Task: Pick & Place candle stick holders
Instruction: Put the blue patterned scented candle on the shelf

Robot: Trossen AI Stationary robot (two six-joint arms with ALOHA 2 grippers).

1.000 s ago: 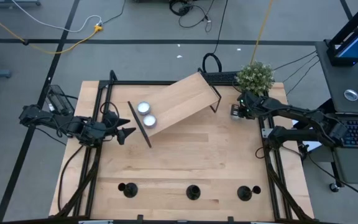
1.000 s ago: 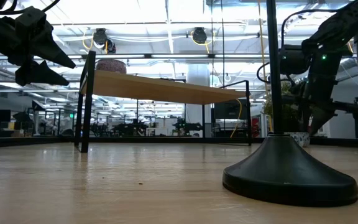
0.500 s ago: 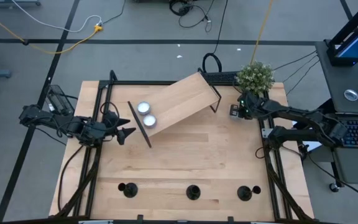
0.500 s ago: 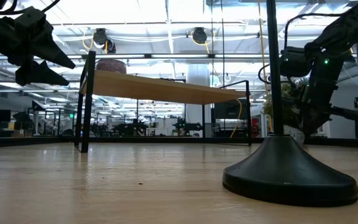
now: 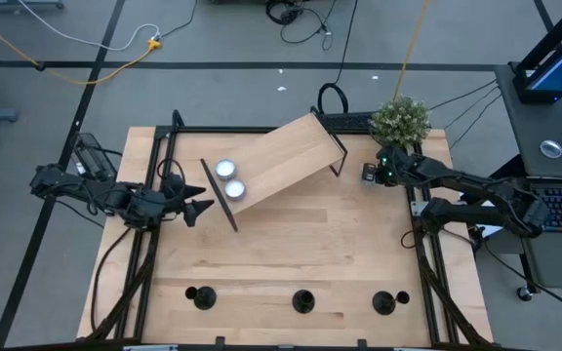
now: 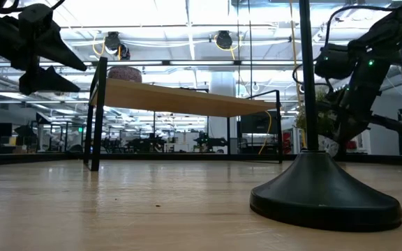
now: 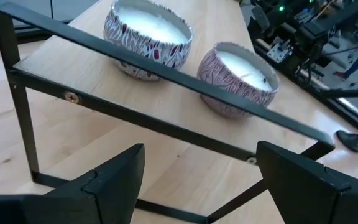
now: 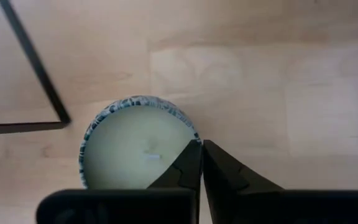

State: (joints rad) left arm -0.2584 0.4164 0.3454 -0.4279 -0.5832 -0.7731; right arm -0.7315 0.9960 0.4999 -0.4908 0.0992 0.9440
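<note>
Three black candlestick holders (image 5: pixel 201 296) (image 5: pixel 303 301) (image 5: pixel 386 303) stand upright on their round bases along the table's near edge. One of them fills the low view (image 6: pixel 323 192). No gripper is near them. My left gripper (image 5: pixel 203 210) is open and empty at the left, level, facing the end frame of a wooden shelf (image 5: pixel 281 161). My right gripper (image 8: pixel 201 146) is shut at the far right, pointing down over a blue-patterned candle tin (image 8: pixel 135 143) that rests on the table. Its tips are at the tin's rim. My right gripper has its shut fingertips at the candle tin's rim (image 8: pixel 193 135), coming from above. One finger lies over the wax and the other over the table outside the tin. I cannot tell whether they touch the rim.
The slanted wooden shelf carries two patterned candle tins (image 7: pixel 148 31) (image 7: pixel 238 71) near its left end. A black frame bar (image 7: pixel 166 74) crosses in front of them. A potted plant (image 5: pixel 400 119) stands at the far right corner, next to my right gripper. Bare wood lies mid-table.
My right gripper has barely moved beside the plant, and its wrist stands at about the same height in the low view.
</note>
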